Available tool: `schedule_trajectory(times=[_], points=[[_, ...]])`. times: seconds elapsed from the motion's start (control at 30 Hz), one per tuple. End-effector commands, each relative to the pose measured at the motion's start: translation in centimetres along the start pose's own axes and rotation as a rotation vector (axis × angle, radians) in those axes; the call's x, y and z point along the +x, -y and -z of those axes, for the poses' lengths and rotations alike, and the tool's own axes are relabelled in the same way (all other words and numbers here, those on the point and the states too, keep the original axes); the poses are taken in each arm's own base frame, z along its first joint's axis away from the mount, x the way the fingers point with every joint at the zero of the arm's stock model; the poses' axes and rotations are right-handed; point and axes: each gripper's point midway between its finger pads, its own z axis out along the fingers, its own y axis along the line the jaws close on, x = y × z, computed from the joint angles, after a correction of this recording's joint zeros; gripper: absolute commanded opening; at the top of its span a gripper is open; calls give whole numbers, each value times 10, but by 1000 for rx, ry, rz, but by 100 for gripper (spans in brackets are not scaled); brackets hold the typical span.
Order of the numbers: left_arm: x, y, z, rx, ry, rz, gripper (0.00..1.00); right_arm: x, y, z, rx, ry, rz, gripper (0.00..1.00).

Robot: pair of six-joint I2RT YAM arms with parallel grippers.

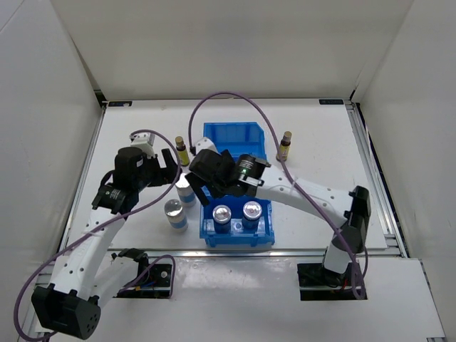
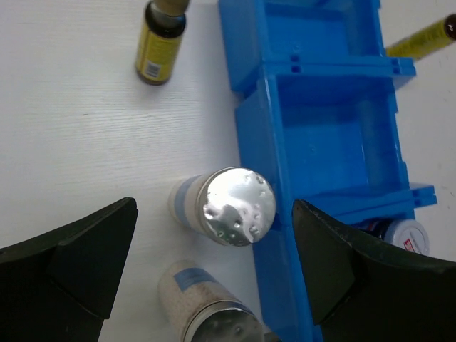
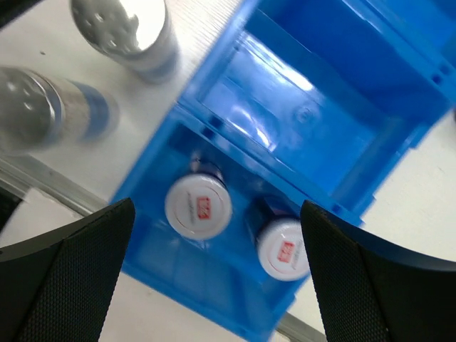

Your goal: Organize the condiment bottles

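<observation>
Two silver-lidded jars stand on the table left of the blue bin (image 1: 235, 135): one against its wall (image 1: 187, 189) (image 2: 235, 205) (image 3: 125, 28), one nearer (image 1: 174, 212) (image 2: 206, 306) (image 3: 32, 107). Two more jars (image 1: 222, 214) (image 1: 251, 210) stand in the bin's near compartment; the right wrist view shows pale lids with red marks (image 3: 198, 205) (image 3: 283, 248). One brown bottle (image 1: 182, 151) (image 2: 158, 43) stands left of the bin, another (image 1: 285, 146) (image 2: 420, 39) right of it. My left gripper (image 1: 173, 171) (image 2: 214, 228) is open above the jar by the wall. My right gripper (image 1: 204, 194) (image 3: 217, 214) is open, empty, above the near compartment.
The bin's middle compartment (image 2: 335, 142) (image 3: 285, 135) and far compartment (image 1: 235, 134) hold nothing. My two grippers hang close together at the bin's left side. White walls close in the table at the back and sides. A metal rail (image 1: 235, 253) runs along the front edge.
</observation>
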Motion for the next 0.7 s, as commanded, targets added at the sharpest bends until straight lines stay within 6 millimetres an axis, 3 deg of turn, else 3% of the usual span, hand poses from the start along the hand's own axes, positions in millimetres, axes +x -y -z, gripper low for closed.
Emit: schedule_trajectory(times=[0.0, 0.07, 0.13, 0.17, 0.2, 0.27, 0.37, 0.67], points=[[-2, 31, -2, 173, -37, -52, 100, -19, 34, 58, 26, 150, -68, 100], [9, 30, -13, 175, -107, -53, 100, -11, 49, 69, 65, 163, -91, 100], [23, 30, -23, 170, -181, -48, 98, -7, 80, 105, 119, 220, -130, 100], [18, 32, -23, 173, -171, -49, 96, -2, 82, 105, 127, 201, -119, 100], [26, 32, -27, 170, -206, -49, 95, -3, 100, 123, 166, 242, -158, 100], [24, 31, -28, 159, -203, -50, 94, 6, 122, 150, 191, 274, -185, 100], [36, 24, -34, 132, -256, -43, 88, 19, 149, 180, 231, 319, -224, 100], [44, 24, -41, 110, -301, -50, 71, 64, 210, 239, 357, 332, -302, 100]])
